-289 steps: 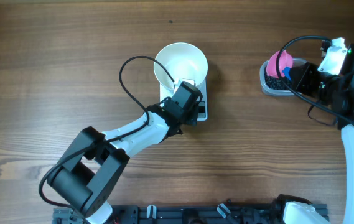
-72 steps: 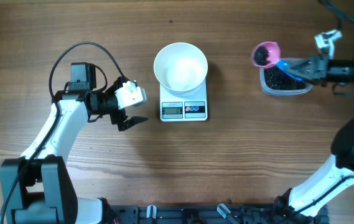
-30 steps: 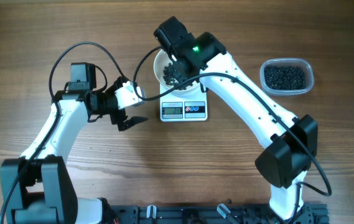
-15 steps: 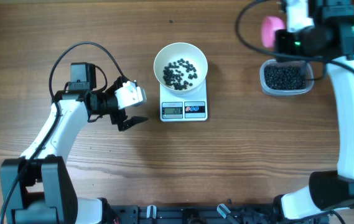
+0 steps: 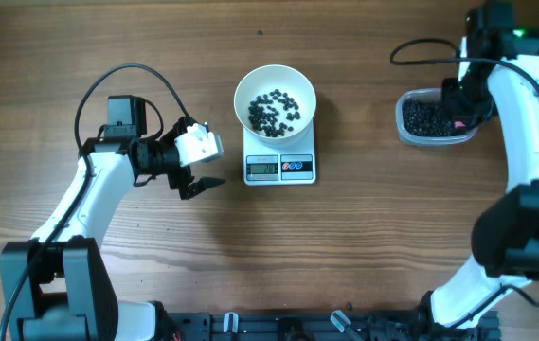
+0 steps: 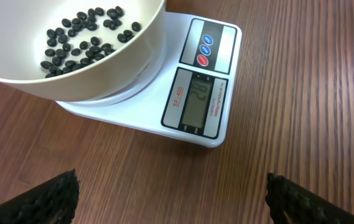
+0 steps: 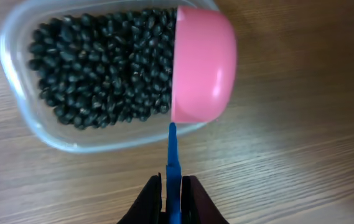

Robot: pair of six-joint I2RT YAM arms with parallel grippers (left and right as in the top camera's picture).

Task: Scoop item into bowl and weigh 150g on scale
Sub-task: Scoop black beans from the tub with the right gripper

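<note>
Right wrist: right fingers (image 7: 149, 202) pinched the pink scoop (image 7: 204, 62) by its handle, left fingers (image 6: 40, 199) gaped; you needed to dig deep into the black beans (image 7: 102, 68).

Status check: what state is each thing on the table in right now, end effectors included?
bowl, upright on the scale, holding a thin scatter of beans
scale, switched on, digits showing but not readable
tub, open, well filled with beans
scoop, held by its blue handle, cup tipped over the tub's end, contents hidden
left end effector, open, empty, beside the scale
right end effector, shut on the scoop handle
</note>
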